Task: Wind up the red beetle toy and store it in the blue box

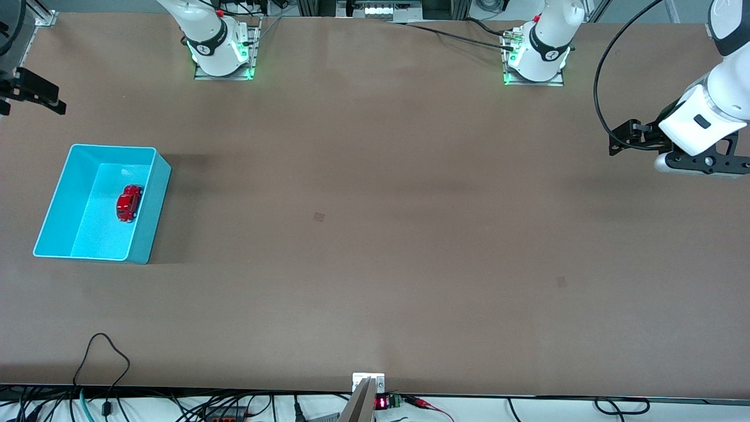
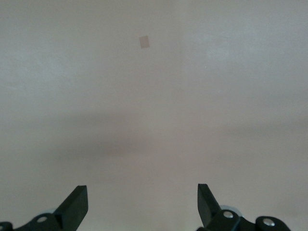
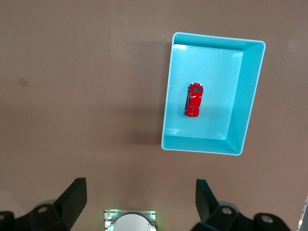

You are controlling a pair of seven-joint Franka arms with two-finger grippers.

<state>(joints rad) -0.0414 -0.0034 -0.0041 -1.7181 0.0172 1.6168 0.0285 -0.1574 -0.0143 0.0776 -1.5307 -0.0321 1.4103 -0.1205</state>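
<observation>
The red beetle toy (image 1: 129, 203) lies on the floor of the blue box (image 1: 155, 205), which stands toward the right arm's end of the table. The right wrist view shows the same toy (image 3: 194, 99) inside the box (image 3: 250, 96) from high above. My right gripper (image 3: 141, 197) is open and empty, raised at the table's edge (image 1: 35, 94) well clear of the box. Over bare table at the left arm's end, my left gripper (image 2: 143, 202) is open with nothing between its fingers, and it shows at the edge of the front view (image 1: 703, 165).
The two arm bases (image 1: 222, 55) (image 1: 536, 58) stand along the table's edge farthest from the front camera. Small darker patches mark the brown tabletop (image 1: 319, 217) (image 1: 561, 282). Cables (image 1: 105, 351) and a small device (image 1: 368, 384) lie at the edge nearest the front camera.
</observation>
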